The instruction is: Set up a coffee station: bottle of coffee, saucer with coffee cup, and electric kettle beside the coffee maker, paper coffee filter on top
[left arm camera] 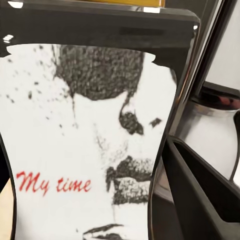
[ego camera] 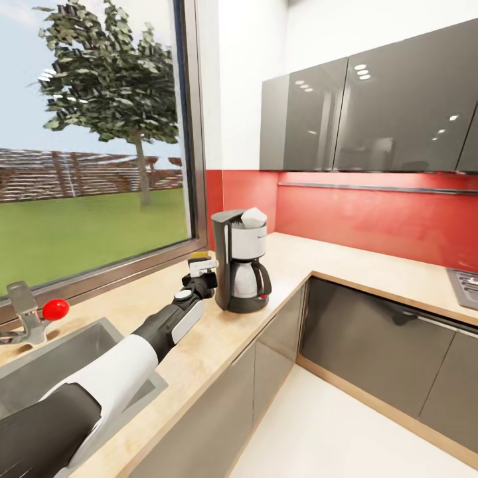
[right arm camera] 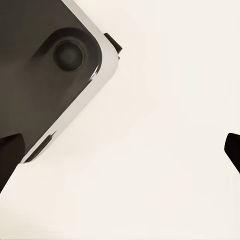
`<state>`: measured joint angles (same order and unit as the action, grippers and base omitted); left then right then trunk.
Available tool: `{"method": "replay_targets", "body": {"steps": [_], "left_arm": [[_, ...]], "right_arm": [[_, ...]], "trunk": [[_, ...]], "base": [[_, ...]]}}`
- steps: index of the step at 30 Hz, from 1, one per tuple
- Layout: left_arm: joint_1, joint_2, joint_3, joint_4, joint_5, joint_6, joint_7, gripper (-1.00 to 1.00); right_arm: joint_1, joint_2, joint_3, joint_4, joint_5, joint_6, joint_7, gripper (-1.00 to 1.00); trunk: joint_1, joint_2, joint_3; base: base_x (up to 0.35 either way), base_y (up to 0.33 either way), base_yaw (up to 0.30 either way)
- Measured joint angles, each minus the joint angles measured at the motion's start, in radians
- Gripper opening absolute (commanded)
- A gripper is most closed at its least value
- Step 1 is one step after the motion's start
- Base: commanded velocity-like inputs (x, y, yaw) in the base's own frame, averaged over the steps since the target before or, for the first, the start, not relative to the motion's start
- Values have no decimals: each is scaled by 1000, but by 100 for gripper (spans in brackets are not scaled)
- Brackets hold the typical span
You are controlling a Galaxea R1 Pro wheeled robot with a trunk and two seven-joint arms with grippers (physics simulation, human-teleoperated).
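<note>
Yellow-lidded bottle of coffee (ego camera: 199,256) between left gripper (ego camera: 201,265) jaws | beside coffee maker (ego camera: 240,261)

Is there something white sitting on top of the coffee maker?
Yes, a white paper coffee filter rests on top of the coffee maker on the countertop.

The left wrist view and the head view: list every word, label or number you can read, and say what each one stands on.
"My time" in red script, on the pale label of the bottle of coffee, seen in the left wrist view.
The small dark marking on the white front panel of the coffee maker, in the head view, is too small to read.
No other text is legible.
</note>
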<state>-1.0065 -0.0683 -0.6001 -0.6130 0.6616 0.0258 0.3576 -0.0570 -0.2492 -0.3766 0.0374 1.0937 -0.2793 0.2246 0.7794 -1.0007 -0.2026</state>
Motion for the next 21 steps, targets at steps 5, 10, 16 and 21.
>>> {"method": "replay_targets", "body": {"steps": [5, 10, 16, 21], "left_arm": [[0, 0, 0, 0, 0, 0, 0, -100], [0, 0, 0, -2, 0, 0, 0, -100], [0, 0, 0, -2, 0, 0, 0, -100], [0, 0, 0, -3, 0, 0, 0, -100]], "right_arm": [[0, 0, 0, 0, 1, 0, 0, 100], [0, 0, 0, 0, 1, 0, 0, 100], [0, 0, 1, 0, 4, 0, 0, 100], [0, 0, 2, 0, 6, 1, 0, 100]], "trunk": [[19, -35, -16], [38, -70, -31], [61, -112, -50], [81, -147, -66]], "base": [[0, 0, 0], [0, 0, 0], [0, 0, 0], [0, 0, 0]]}}
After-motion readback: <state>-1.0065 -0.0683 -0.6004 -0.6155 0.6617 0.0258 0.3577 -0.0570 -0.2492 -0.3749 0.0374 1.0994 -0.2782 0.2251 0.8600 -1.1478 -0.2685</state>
